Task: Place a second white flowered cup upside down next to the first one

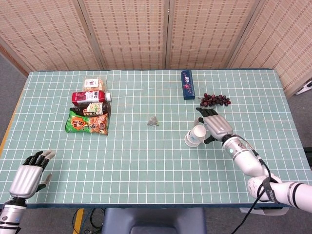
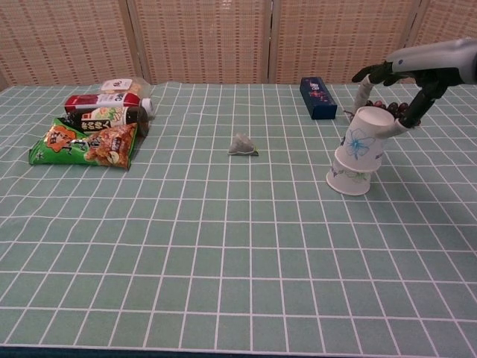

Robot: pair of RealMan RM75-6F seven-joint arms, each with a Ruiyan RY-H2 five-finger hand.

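Note:
My right hand (image 2: 406, 78) grips a white flowered cup (image 2: 364, 137) by its upturned base, mouth down and tilted, at the table's right side. The cup hangs partly over a second white flowered cup (image 2: 348, 179), which stands upside down on the green mat; their rims still overlap. In the head view, the held cup (image 1: 198, 131) and the lower cup (image 1: 190, 141) lie just left of the right hand (image 1: 216, 126). My left hand (image 1: 29, 176) rests at the near left edge, holding nothing, fingers apart.
A small grey packet (image 2: 243, 145) lies mid-table. A blue box (image 2: 318, 98) and dark grapes (image 1: 215, 100) sit behind the cups. A green snack bag (image 2: 83, 144), a dark bottle (image 2: 112, 116) and a red bottle (image 2: 100, 101) are grouped at the far left.

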